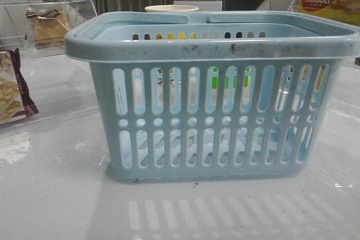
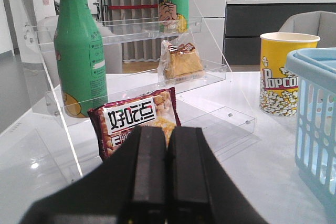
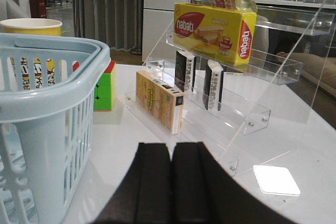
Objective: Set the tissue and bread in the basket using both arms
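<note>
Both claws are pressed shut on nothing, the left gripper (image 2: 167, 182) low in its frame facing the bread (image 2: 181, 61) on the clear shelf at upper centre, the right gripper (image 3: 170, 182) facing two dark tissue packs (image 3: 185, 71) mid-frame, the blue basket (image 1: 214, 46) filling the front view's centre.

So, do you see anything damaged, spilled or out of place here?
Nothing is spilled or toppled. Only the basket looks worn: its front rim has dark scuff marks. The bread sits upright on its clear shelf, and both grippers, left and right, are shut and empty.
</note>
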Robot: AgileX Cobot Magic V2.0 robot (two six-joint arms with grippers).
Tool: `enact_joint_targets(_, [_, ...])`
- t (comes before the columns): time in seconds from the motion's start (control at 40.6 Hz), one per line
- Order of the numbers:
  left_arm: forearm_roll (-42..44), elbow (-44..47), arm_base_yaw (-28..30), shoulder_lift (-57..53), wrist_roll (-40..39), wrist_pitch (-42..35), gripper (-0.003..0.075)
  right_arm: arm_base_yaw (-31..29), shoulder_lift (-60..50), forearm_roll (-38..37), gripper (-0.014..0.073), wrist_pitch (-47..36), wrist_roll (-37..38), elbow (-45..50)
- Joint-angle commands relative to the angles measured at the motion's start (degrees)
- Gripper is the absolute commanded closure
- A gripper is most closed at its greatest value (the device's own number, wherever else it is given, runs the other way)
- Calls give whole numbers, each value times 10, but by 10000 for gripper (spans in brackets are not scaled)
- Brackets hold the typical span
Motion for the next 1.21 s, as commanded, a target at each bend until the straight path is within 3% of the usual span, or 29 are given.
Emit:
enact_joint_targets(0.0, [-2,0,0,-10,-4,-50,629,-3,-10,-2,537,-55,-4,0])
enact_joint_targets(0.616, [-2,0,0,-10,-4,-50,629,-3,-10,-2,537,-56,-4,0])
enact_joint_targets(0.838, [-2,-13,0,-10,-4,-103,629,-3,-10,-2,537,-87,-4,-9])
enact_joint_targets(0.986, [-2,-84,0,-10,-4,-87,629,-2,-10,-2,537,-46,-4,-85])
enact_joint_targets(1.184, [-2,-216,0,17,-4,-2,629,-2,23,-2,537,25,-4,-225])
